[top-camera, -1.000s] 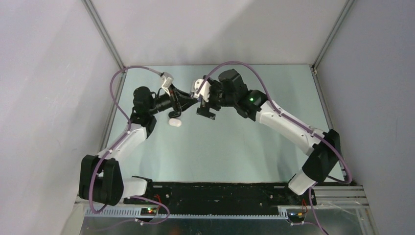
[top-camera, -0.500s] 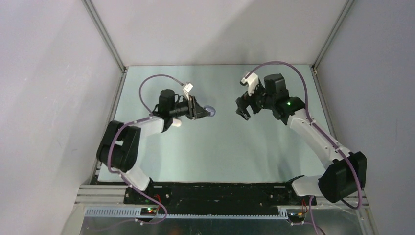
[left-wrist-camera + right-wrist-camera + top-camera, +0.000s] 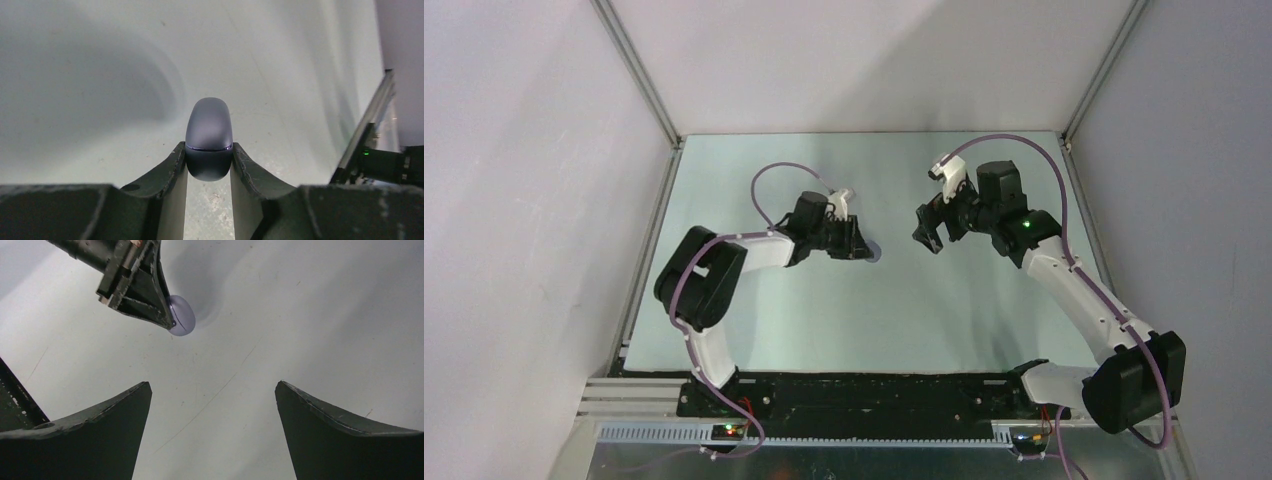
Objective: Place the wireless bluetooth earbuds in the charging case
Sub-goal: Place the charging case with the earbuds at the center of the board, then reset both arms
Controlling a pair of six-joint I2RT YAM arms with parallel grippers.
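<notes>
A purple oval charging case [image 3: 209, 131] with its lid closed sits between the fingers of my left gripper [image 3: 209, 152], which is shut on it. In the top view the case [image 3: 875, 254] sticks out of the left gripper [image 3: 864, 250] near the table's middle, low over the surface. My right gripper [image 3: 929, 240] is open and empty, a short way to the right of the case. The right wrist view shows its jaws [image 3: 212, 390] wide apart over bare table, with the case [image 3: 182, 315] beyond them. No earbuds are in view.
The pale green table [image 3: 844, 310] is bounded by grey walls and metal rails at the left [image 3: 649, 250] and right [image 3: 1084, 210]. The black base plate [image 3: 864, 395] runs along the near edge.
The grippers, close together a second ago, have separated. The left gripper has carried the purple case right and nearer. The right gripper has drawn back right. The white case by the left arm no longer shows.
</notes>
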